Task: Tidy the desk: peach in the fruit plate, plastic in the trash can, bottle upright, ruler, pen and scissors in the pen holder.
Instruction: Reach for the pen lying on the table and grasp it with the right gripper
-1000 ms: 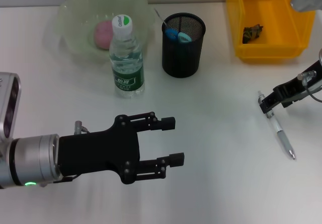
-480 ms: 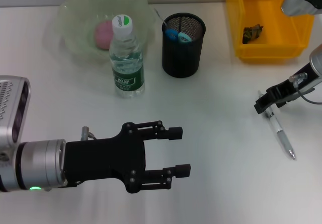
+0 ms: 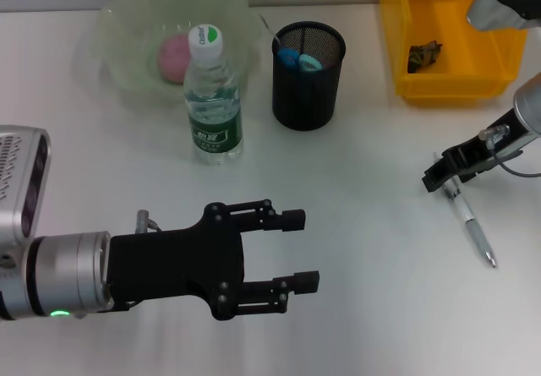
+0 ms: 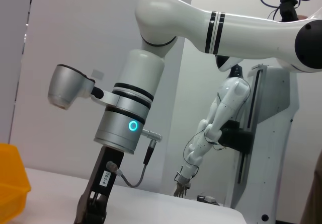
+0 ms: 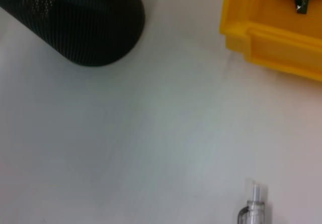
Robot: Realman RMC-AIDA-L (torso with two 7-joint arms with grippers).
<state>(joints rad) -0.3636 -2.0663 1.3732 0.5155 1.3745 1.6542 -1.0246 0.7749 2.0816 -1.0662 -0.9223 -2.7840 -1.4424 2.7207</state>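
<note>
Nearest the camera, the black left gripper [image 3: 292,251] hovers well above the white bench [image 3: 363,224], its 2 fingers spread wide apart and holding nothing. To the right, a clear plastic pen with a silver tip [image 3: 470,224] lies flat on the bench. The black right gripper [image 3: 440,176] sits at the pen's upper end; its fingers are partly open, not closed around the pen. Farther back, a clear plastic water bottle with a green label and white cap [image 3: 212,97] stands upright. Beside it stands a black mesh pen holder [image 3: 308,76] with blue-handled items inside. Behind the bottle, a translucent green fruit plate [image 3: 127,46] holds a pink peach [image 3: 173,57]. At the far right, a yellow plastic bin [image 3: 448,34] contains a dark crumpled scrap [image 3: 423,55].
</note>
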